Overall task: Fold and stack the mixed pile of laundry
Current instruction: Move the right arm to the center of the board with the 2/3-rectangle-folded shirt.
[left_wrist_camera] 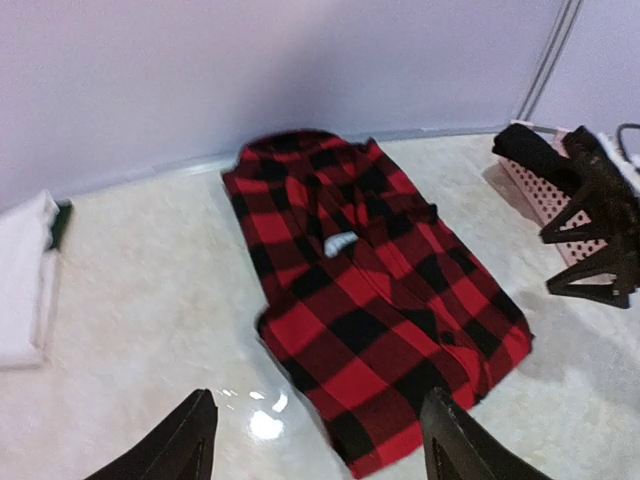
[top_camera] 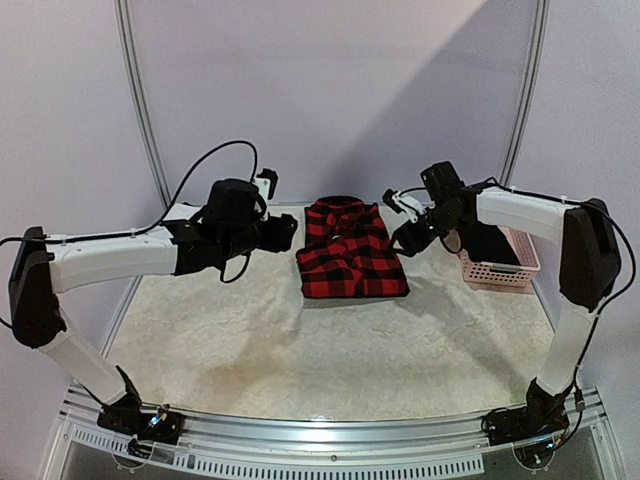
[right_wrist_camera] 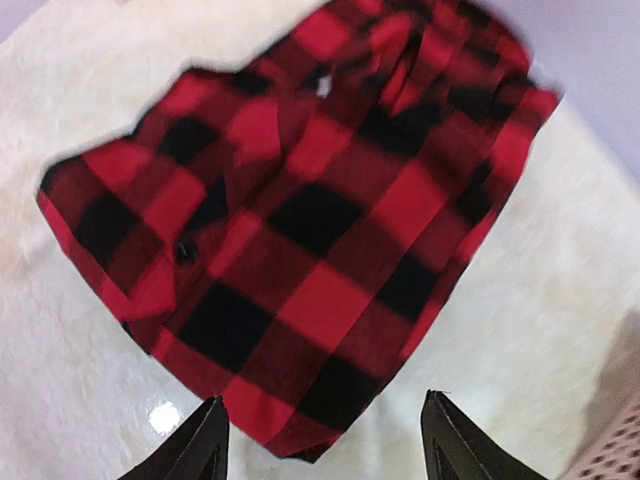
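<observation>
One checked shirt (top_camera: pixel 352 250) is laid folded near one pink basket (top_camera: pixel 497 272). The left gripper (left_wrist_camera: pixel 318 405) and right gripper (right_wrist_camera: pixel 325 410) are held wide open, nothing gripped.

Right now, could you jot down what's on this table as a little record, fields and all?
Shirt: red-and-black checked shirt, folded flat, centre back
Left gripper: open, empty, raised at the shirt's left side
Right gripper: open, empty, raised at the shirt's right side
Basket: pink basket at right, holding dark cloth
White cloth: folded, left of the shirt
</observation>
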